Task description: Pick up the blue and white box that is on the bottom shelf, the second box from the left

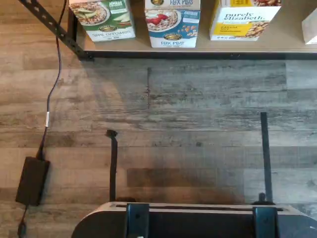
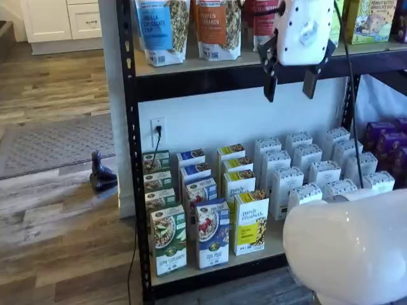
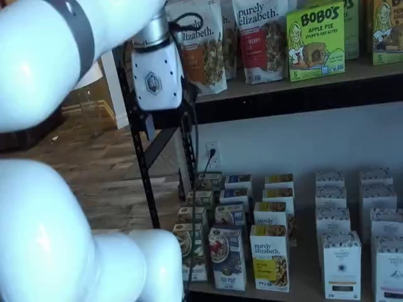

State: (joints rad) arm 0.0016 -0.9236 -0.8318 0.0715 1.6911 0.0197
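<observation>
The blue and white box [image 2: 212, 233] stands upright at the front edge of the bottom shelf [image 2: 210, 267], near its left end, between a green and white box [image 2: 168, 239] and a yellow box [image 2: 250, 222]. The gripper [image 2: 290, 81] hangs well above, level with the upper shelf's [image 2: 216, 77] front beam, its two black fingers spread wide, holding nothing.

Wood-plank floor and white wall around a black steel rack.

Grey-brown floor [image 2: 57, 235] fills the left of a shelf view, with a grey rug [image 2: 51, 143], white cabinets [image 2: 60, 19] upper left, and a wall socket [image 2: 157, 129] with a plugged cord at centre.
</observation>
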